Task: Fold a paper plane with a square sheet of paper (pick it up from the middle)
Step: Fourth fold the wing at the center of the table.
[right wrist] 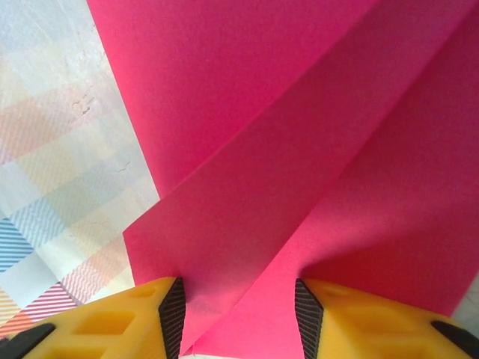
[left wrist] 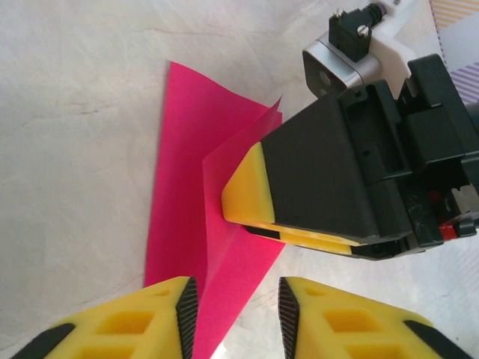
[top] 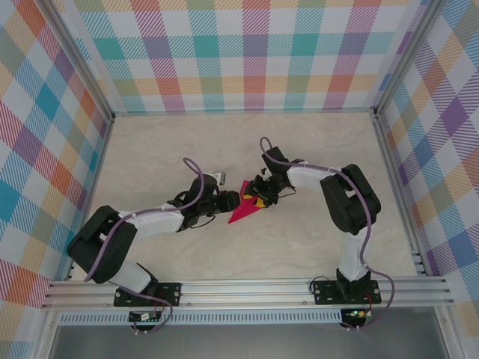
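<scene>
The square sheet of paper [top: 244,209] is magenta-pink and lies at the table's middle, folded into a pointed triangle like a rough paper plane. One flap [left wrist: 251,149] stands up along a crease. My left gripper [top: 233,200] comes in from the left and is open. Its fingers [left wrist: 237,318] hover above the paper's left edge. My right gripper [top: 259,197] reaches in from the right, its yellow tips [left wrist: 241,213] at the fold. Its jaws [right wrist: 239,318] stand apart, with pink paper [right wrist: 299,149] spanning the gap.
The beige table [top: 322,149] has bare room all round the paper. Checked walls [top: 247,60] with metal posts close the back and both sides. The arms' rail [top: 247,288] runs along the near edge.
</scene>
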Controlling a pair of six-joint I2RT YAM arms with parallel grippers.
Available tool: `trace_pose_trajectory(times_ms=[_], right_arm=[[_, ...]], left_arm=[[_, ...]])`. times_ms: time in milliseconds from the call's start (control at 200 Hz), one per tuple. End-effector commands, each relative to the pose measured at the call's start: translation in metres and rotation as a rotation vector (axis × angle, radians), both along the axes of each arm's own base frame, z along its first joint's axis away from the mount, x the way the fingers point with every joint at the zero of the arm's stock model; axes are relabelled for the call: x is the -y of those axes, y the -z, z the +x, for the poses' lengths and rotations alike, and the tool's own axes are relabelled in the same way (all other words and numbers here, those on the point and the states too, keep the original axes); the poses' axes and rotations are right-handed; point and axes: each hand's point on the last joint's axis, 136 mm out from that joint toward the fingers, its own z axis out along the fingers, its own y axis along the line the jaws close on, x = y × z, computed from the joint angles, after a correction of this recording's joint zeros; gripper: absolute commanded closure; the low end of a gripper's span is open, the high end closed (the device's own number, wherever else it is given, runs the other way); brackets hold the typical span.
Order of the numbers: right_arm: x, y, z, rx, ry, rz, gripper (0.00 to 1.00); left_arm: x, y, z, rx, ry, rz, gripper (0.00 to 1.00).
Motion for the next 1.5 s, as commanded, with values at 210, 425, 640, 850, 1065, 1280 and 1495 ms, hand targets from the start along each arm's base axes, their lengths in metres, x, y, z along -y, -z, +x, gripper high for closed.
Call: trace_pose_trajectory(times_ms=[210, 425, 640, 850, 1065, 1280, 1495], right_arm=[[0.024, 0.044, -0.015, -0.101, -0.005, -0.212, 0.58], [0.022, 0.045, -0.016, -0.118, -0.009, -0.215, 0.56], [0.025, 0.049, -0.017, -0.143, -0.008, -0.239, 0.54], [0.023, 0.052, -0.017, -0.156, -0.01, -0.24, 0.53], [0.011, 0.04, -0.009, -0.098, -0.021, -0.161, 0.47], [0.01, 0.034, -0.009, -0.051, -0.05, -0.13, 0.45], [0.016, 0.038, -0.011, -0.038, -0.069, -0.158, 0.5]], left_arm=[[0.028, 0.013, -0.006, -0.158, 0.074, -0.118, 0.87], [0.021, 0.031, -0.001, -0.171, 0.044, -0.048, 0.92], [0.011, 0.04, 0.001, -0.176, 0.012, 0.024, 0.92], [0.009, 0.048, 0.001, -0.202, -0.006, 0.039, 0.93], [0.007, 0.055, -0.001, -0.223, -0.011, 0.056, 0.95], [0.005, 0.058, -0.002, -0.234, -0.013, 0.068, 0.95], [0.006, 0.056, -0.002, -0.234, -0.011, 0.064, 0.95]])
